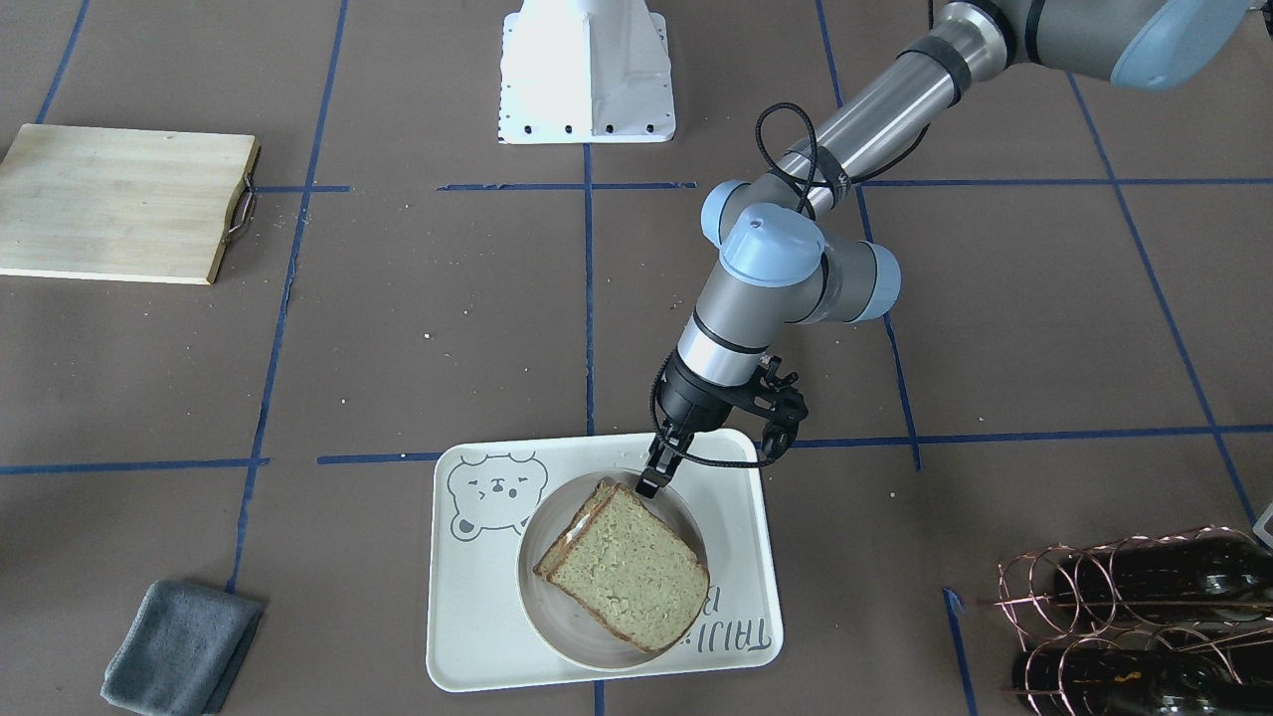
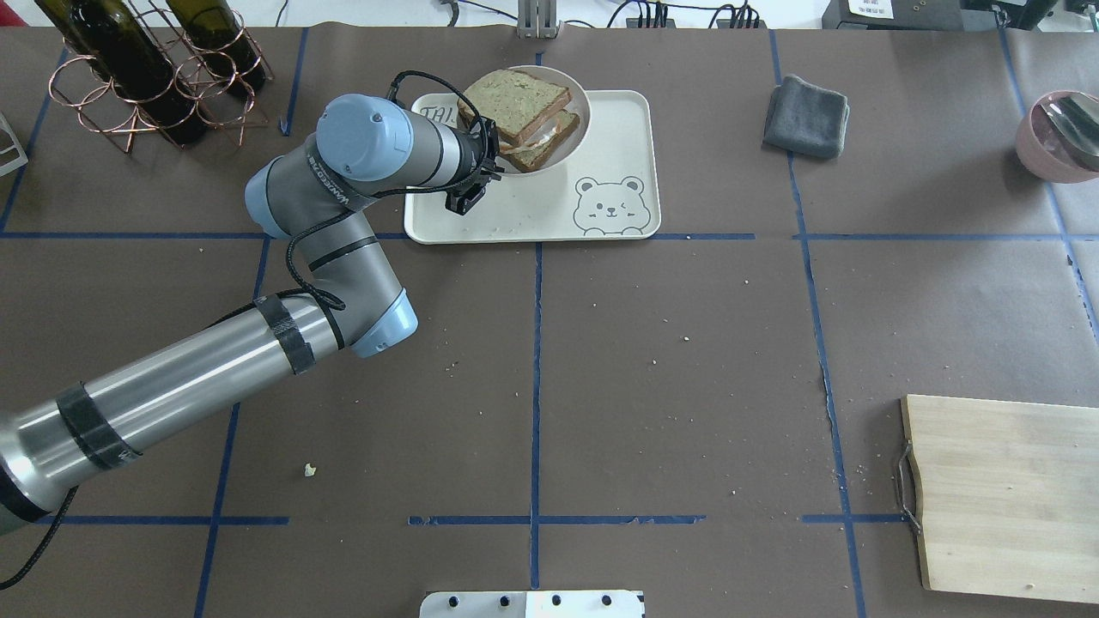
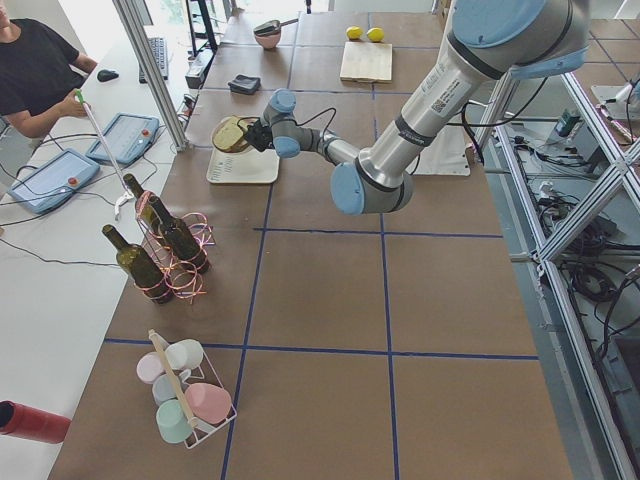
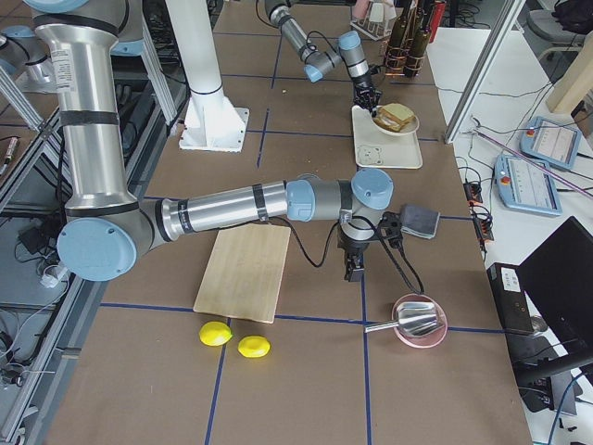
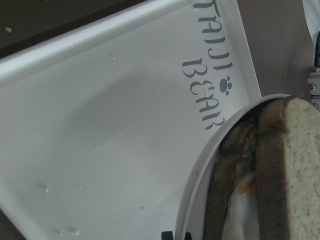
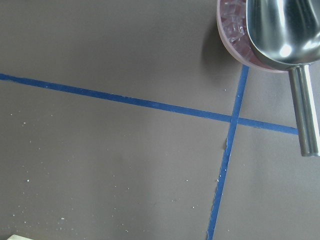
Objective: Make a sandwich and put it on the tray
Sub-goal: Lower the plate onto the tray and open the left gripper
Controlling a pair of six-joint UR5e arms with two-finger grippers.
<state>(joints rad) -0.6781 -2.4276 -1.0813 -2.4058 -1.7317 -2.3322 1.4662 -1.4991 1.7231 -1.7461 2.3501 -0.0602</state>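
Your left pincer (image 1: 652, 479) clamps the plate (image 1: 557, 625) rim over the tray (image 1: 477, 617); any tilt could slide the sandwich (image 1: 627, 572) off. Right pincer (image 4: 354, 269): empty; can't tell if it's open or closed.

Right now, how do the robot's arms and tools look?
Both arms: silver-grey tubes, pale blue joint caps. The left arm carries black tape bands and a looping black cable to the black left tool. The right arm matches, with a black right tool and cable.
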